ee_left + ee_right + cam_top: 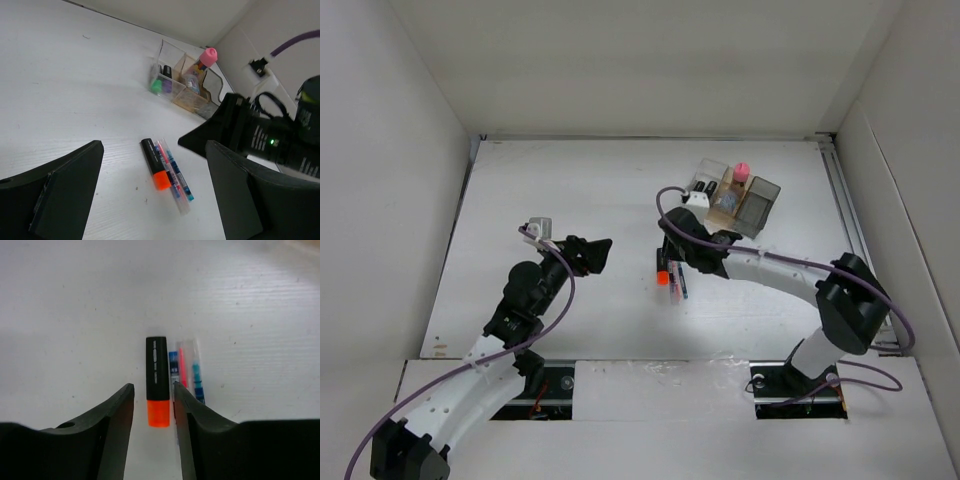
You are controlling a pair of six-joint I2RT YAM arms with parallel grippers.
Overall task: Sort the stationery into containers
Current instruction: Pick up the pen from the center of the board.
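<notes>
here, right gripper (153, 389) astride the orange-ended marker (157, 375) (white print (155, 360) unreadable)

The marker (157, 372) lies on the worktop (570, 190) just left of the pens (187, 371), between the fingers of the right end effector (153, 390); the row of boxes (735, 195) stands behind them, far right

This is a robotics lab test cell. A bare white counter (570, 200) is boxed in by plain white panels (400, 150) on three sides. A left arm (525, 295) and a right arm (780, 268) are bolted at its near edge, trailing purple cables (295, 42). The only props are pens (175, 172) and a row of small boxes (735, 195).
</notes>
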